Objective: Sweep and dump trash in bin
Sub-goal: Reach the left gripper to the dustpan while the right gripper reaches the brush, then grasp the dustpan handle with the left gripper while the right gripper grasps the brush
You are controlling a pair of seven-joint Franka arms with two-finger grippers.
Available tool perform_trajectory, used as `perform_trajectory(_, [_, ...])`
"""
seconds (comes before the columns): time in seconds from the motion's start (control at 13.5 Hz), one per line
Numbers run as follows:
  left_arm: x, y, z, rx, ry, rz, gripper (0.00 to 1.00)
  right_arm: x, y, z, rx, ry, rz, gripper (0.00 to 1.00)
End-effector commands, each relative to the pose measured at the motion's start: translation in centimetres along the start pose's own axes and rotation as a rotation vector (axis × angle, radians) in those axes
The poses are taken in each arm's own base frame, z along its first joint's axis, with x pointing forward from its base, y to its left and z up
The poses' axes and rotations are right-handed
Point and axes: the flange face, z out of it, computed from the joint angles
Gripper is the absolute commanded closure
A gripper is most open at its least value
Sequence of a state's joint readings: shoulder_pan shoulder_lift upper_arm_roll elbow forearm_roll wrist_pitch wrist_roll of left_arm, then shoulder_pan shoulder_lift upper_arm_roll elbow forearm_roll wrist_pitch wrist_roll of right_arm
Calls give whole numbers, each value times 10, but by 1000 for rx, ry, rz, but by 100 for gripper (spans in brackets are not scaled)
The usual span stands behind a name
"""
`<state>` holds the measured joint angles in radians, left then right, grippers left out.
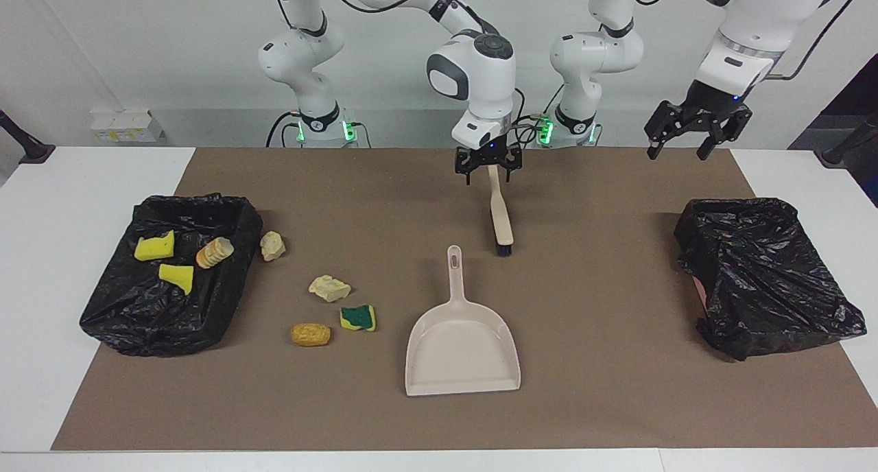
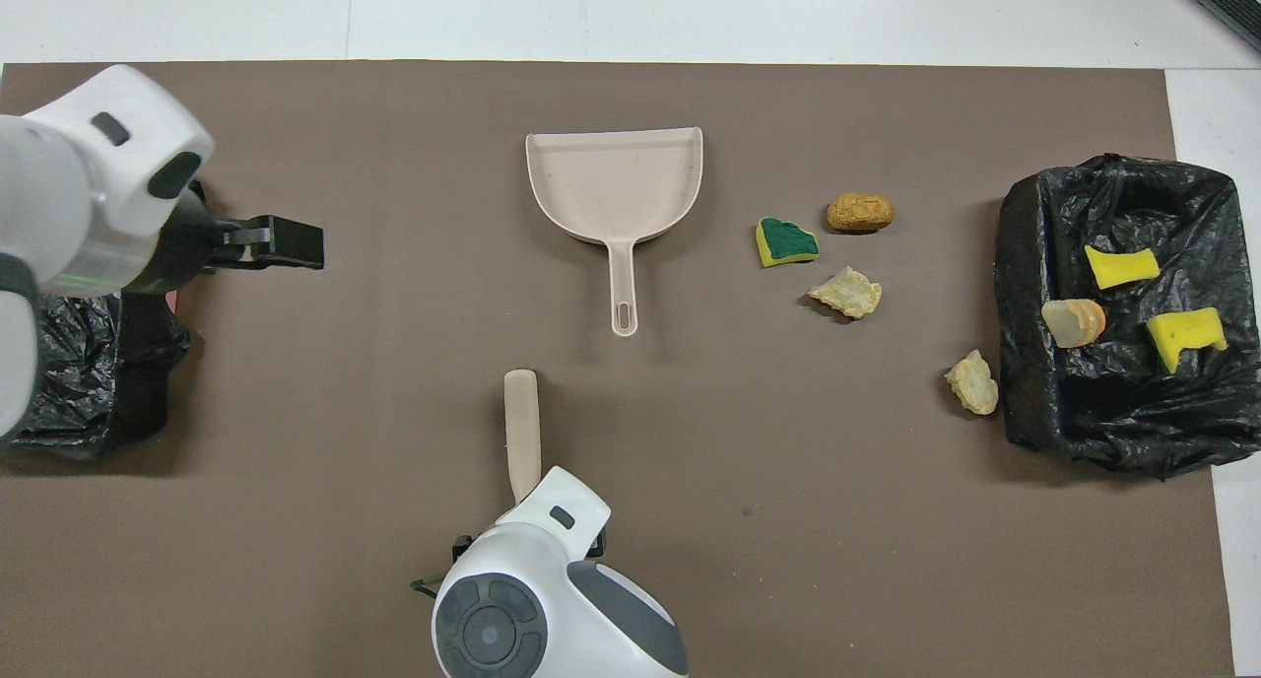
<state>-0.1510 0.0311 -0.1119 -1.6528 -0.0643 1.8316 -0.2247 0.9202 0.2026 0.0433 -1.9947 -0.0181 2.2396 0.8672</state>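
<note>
The beige brush (image 1: 501, 215) lies on the brown mat (image 1: 603, 403), bristles pointing away from the robots. My right gripper (image 1: 488, 173) is low over the handle's end, one finger on each side and spread wider than the handle. The beige dustpan (image 1: 463, 348) lies just beyond the bristles. On the mat lie a green-and-yellow sponge (image 1: 358, 317), a golden-brown roll (image 1: 310, 334) and two pale beige chunks (image 1: 329, 288) (image 1: 272, 245). Two yellow sponge bits (image 1: 155, 246) (image 1: 177, 276) and a sliced bread piece (image 1: 215, 252) lie in the black-lined bin (image 1: 137, 321). My left gripper (image 1: 678, 153) hangs open and empty in the air.
A second black-lined bin (image 1: 761, 280) stands at the left arm's end of the table, below my left gripper (image 2: 286, 241). In the overhead view the brush's bristle end points toward the dustpan (image 2: 616, 185). White table (image 1: 68, 184) surrounds the mat.
</note>
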Motion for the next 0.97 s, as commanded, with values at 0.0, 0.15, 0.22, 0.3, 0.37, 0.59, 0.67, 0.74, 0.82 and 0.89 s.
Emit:
perform_trajectory(0.0, [8, 29, 15, 2, 2, -8, 0, -14, 2, 6, 12, -7, 8, 16])
perform_trajectory(0.15, [17, 48, 39, -8, 9, 3, 0, -12, 1, 10, 19, -2, 8, 24])
perform_trajectory(0.22, [23, 64, 48, -9, 7, 8, 0, -13, 0, 11, 23, 0, 6, 28])
perform_trajectory(0.3, [36, 67, 53, -8, 12, -12, 0, -12, -1, 11, 30, 5, 7, 31])
perform_trajectory(0.37, [44, 70, 53, -20, 22, -46, 0, -11, -2, 11, 43, -2, 23, 32])
perform_trajectory(0.59, [48, 114, 101, -21, 28, -119, 0, -11, -3, 11, 65, -22, 48, 35])
perform_trajectory(0.67, [48, 123, 109, -26, 36, -137, 0, -12, -3, 12, 66, -26, 54, 36])
perform_trajectory(0.74, [50, 128, 121, -36, 40, -152, 0, -12, -4, 11, 75, -40, 70, 38])
perform_trajectory(0.82, [49, 142, 132, -47, 50, -170, 0, -13, -3, 12, 83, -51, 82, 40])
perform_trajectory(0.89, [50, 156, 149, -64, 69, -215, 0, -13, -3, 12, 80, -53, 80, 40])
